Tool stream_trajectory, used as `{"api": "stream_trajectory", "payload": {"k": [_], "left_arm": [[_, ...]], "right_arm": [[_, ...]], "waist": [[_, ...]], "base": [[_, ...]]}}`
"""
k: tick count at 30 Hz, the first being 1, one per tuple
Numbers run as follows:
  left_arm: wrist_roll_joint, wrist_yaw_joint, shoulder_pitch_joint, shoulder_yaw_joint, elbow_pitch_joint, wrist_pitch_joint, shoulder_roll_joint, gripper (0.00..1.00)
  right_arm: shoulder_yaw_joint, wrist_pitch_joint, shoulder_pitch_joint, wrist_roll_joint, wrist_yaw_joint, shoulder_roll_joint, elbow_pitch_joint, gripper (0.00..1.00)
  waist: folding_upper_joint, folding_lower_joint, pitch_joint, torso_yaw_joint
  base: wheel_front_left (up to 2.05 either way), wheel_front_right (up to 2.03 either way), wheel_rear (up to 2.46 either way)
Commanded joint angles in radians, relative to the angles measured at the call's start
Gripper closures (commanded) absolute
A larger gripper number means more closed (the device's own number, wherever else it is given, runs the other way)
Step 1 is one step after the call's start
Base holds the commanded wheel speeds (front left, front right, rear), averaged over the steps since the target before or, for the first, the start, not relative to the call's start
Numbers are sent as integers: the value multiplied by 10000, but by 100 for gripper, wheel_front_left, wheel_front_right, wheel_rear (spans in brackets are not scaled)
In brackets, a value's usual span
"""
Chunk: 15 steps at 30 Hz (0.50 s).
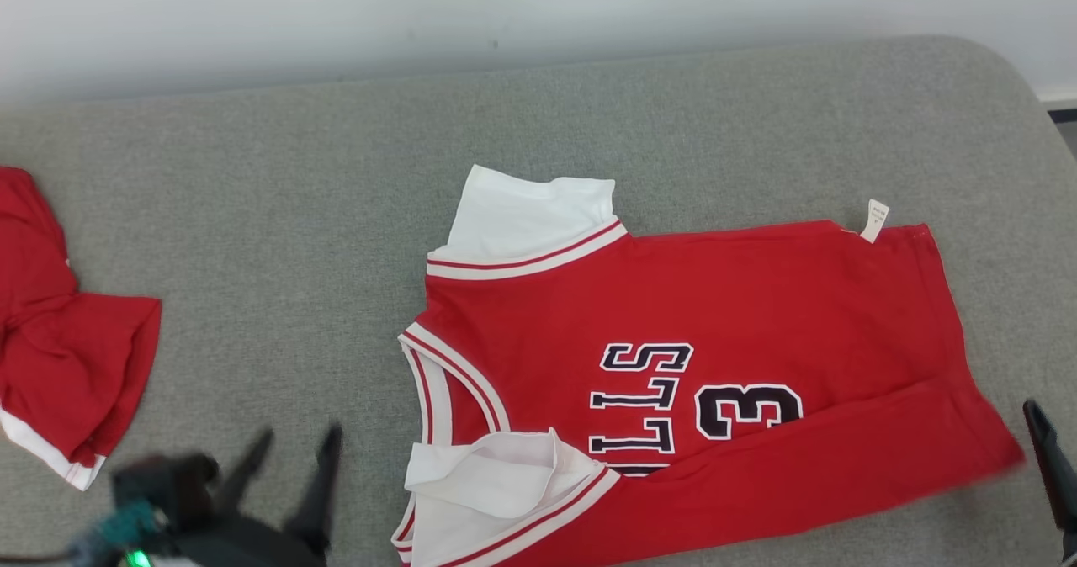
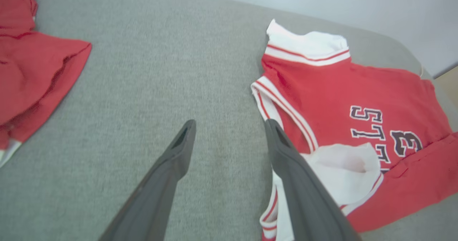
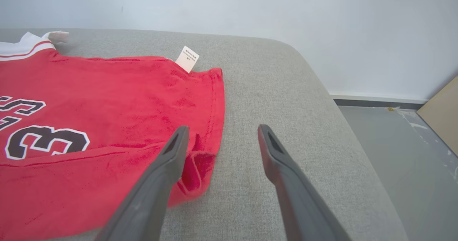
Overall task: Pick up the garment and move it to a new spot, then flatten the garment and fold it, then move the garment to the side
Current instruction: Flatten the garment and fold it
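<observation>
Left gripper [image 2: 230, 124] and right gripper [image 3: 222, 130] I see with jaws apart, empty; jersey [image 1: 715, 315] lies on the couch [image 1: 294, 172] between them, near edge folded over, hem corner beside the right one

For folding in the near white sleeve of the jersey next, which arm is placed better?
Probably left. The left tool, open, hangs beside that sleeve at the jersey's neck end; the right tool, also open, is at the opposite end.
</observation>
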Motion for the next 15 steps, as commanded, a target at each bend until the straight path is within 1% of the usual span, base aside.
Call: {"api": "stream_trajectory", "payload": {"k": [1, 3, 5, 6, 9, 11, 13, 15], "left_arm": [[89, -4, -295, 141, -102, 2, 60, 0], [55, -111, -884, 430, -288, 259, 337, 0], [-173, -434, -1812, 648, -219, 719, 445, 0], [-428, -722, -2320, 714, -17, 1055, 448, 0], [-1137, -1545, -4087, 792, 879, 2224, 226, 0], [-1488, -1970, -5338, 689, 1633, 3135, 10, 0], [-1814, -2248, -6518, 516, 2480, 4090, -241, 0], [-1664, -2583, -7627, 174, 3285, 4837, -377, 0]], "right_arm": [[-92, -87, 16, -155, -21, 110, -129, 0], [-417, -126, -180, -584, -21, 333, -505, 0], [-600, -126, -378, -970, -21, 536, -815, 0], [-613, -73, -495, -1113, -21, 632, -935, 0], [-542, 121, -958, -1455, -21, 873, -1274, 0], [-419, 237, -1270, -1634, -21, 988, -1410, 0], [-312, 319, -1580, -1721, -21, 1056, -1493, 0], [-214, 333, -1877, -1798, -21, 1134, -1527, 0]], "waist": [[1, 1, 110, -61], [1, 1, 307, -117], [1, 1, 596, -148], [1, 1, 756, -165], [1, 1, 1320, -263], [1, 1, 1669, -365], [1, 1, 2007, -464], [1, 1, 2262, -566]], "base": [[0, 0, 0], [0, 0, 0], [0, 0, 0], [0, 0, 0], [0, 0, 0], [0, 0, 0], [0, 0, 0], [0, 0, 0]]}}
